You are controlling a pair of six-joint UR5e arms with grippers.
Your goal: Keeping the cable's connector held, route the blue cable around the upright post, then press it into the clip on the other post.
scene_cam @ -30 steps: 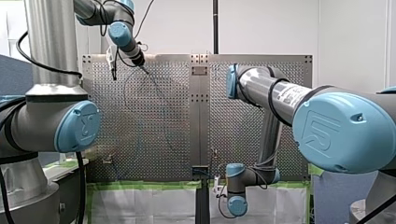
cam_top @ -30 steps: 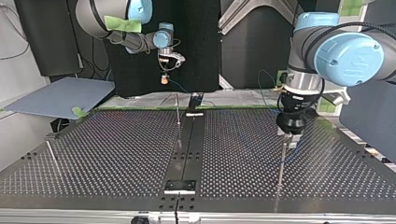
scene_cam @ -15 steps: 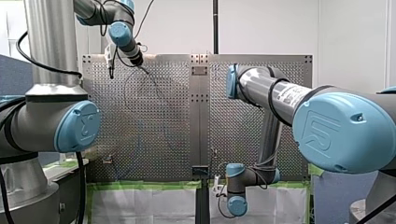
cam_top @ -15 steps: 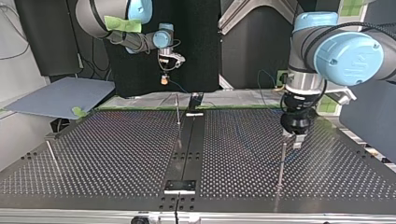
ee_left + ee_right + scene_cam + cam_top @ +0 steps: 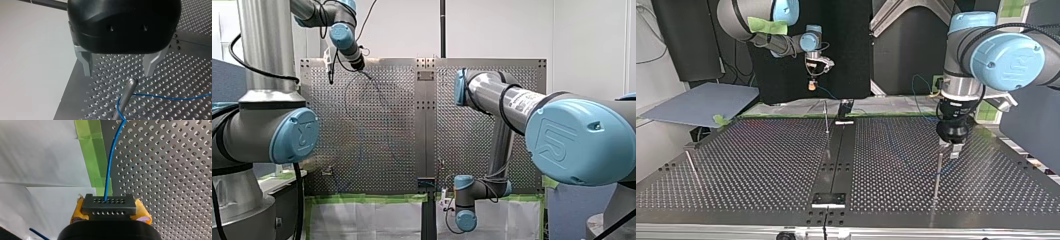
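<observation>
Blue cable (image 5: pixel 109 170) is curved round the post (image 5: pixel 126 93) ahead of the released left claw (image 5: pixel 118 74); its connector (image 5: pixel 109 205) is clenched by the right claw (image 5: pixel 110 213).

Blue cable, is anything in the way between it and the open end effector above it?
Only the post: its tip stands just ahead of my left end effector, and the blue cable curls around it further down. Nothing else shows between them.
</observation>
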